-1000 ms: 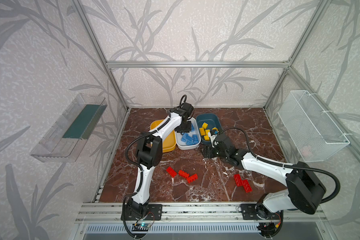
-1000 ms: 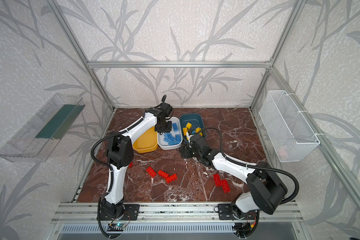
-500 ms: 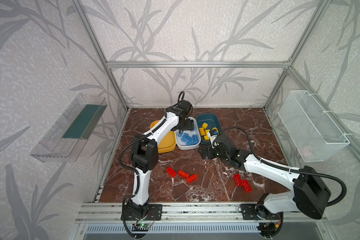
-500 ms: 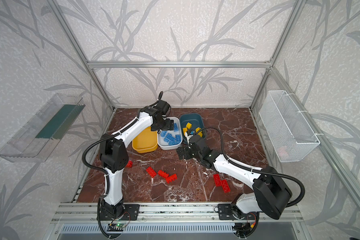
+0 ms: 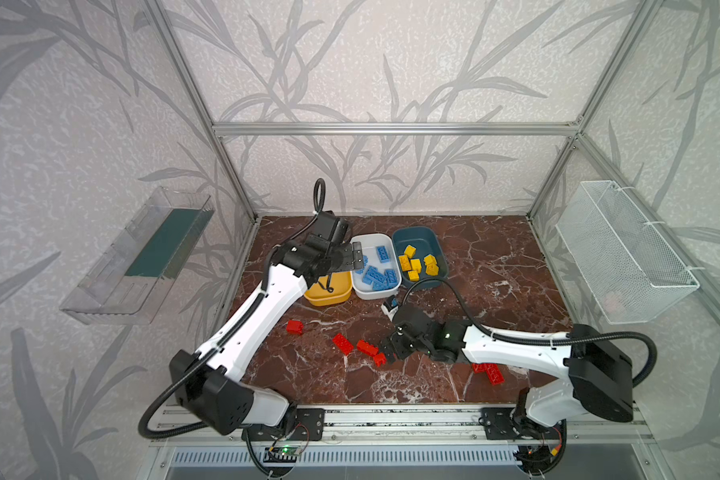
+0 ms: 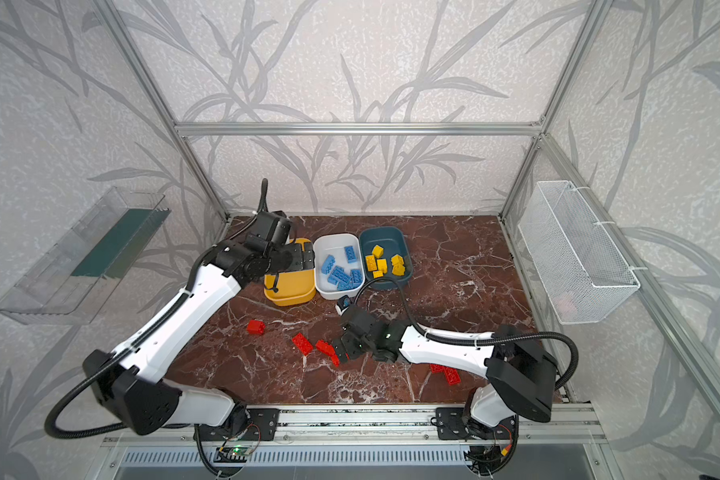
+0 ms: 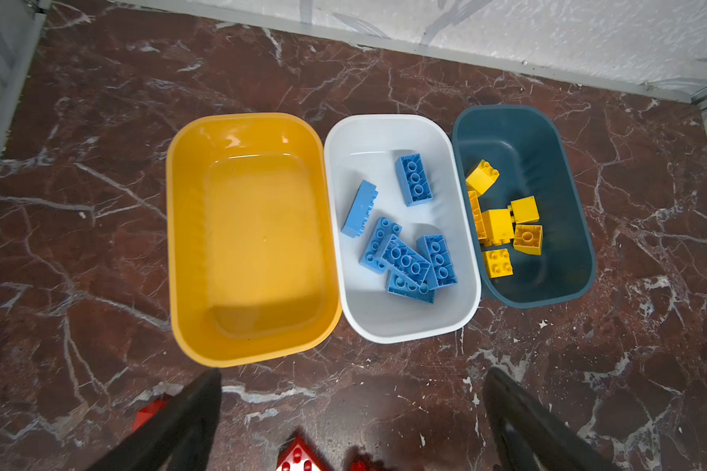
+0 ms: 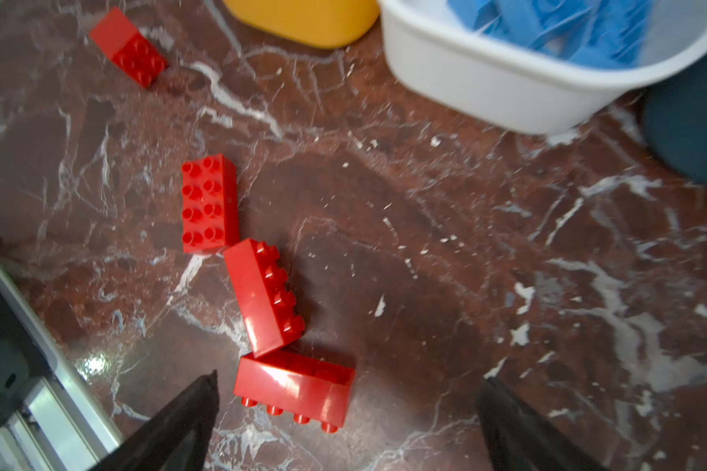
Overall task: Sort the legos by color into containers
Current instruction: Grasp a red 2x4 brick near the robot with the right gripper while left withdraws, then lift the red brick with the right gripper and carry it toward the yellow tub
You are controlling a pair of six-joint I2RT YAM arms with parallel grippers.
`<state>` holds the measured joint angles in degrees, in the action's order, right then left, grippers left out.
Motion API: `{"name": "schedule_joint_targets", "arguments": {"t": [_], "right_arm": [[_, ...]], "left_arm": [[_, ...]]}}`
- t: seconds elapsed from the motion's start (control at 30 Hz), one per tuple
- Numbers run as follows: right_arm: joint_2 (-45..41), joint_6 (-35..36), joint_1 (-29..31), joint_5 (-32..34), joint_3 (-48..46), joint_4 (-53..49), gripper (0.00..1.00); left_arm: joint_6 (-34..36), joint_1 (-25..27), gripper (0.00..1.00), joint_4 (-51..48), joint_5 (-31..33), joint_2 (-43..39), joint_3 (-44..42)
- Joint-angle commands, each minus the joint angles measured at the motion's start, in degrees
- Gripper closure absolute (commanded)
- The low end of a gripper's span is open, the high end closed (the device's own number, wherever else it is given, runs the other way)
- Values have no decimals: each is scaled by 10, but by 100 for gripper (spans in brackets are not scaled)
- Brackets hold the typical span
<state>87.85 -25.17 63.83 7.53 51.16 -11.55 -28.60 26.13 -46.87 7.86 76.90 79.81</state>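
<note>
l end effector (image 7: 352,370), r end effector (image 8: 348,376) wide open, empty, yellow tub (image 7: 258,228) unhidden only l wrist

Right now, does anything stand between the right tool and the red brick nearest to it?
Nothing visible does. The open right tool sits right at the nearest red brick; a second red brick appears to touch its far corner, beyond it.

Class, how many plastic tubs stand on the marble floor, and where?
3, in one row at the back: yellow tub on the left, empty; white tub in the middle, holding blue bricks; teal tub on the right, holding yellow bricks. None seems hidden.
</note>
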Motion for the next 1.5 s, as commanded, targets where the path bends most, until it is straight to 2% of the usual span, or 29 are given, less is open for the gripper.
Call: {"name": "schedule_joint_targets", "arguments": {"t": [0.0,0.3,0.63,0.8,0.97,1.03,1.23,1.47], "right_arm": [[31,-22,29,10,28,-41,1],[131,-76,78,33,111,-123,1],[165,-108,77,49,132,-144,1],[189,-103,78,42,156,-161,11],[188,-104,76,39,156,-163,36],[183,-104,77,41,152,-162,42],[161,-97,76,51,142,-160,47],[142,-64,55,18,161,-160,50]], "left_arm": [[-1,-1,1,36,28,-74,-67],[6,0,1,27,20,-181,-154],[15,-1,1,30,4,-203,-185],[16,-1,1,31,1,-204,-188],[16,-1,1,30,6,-213,-195],[14,-1,1,30,9,-214,-195],[7,-1,1,19,26,-221,-203],[0,-1,1,1,70,-273,-227]]}}
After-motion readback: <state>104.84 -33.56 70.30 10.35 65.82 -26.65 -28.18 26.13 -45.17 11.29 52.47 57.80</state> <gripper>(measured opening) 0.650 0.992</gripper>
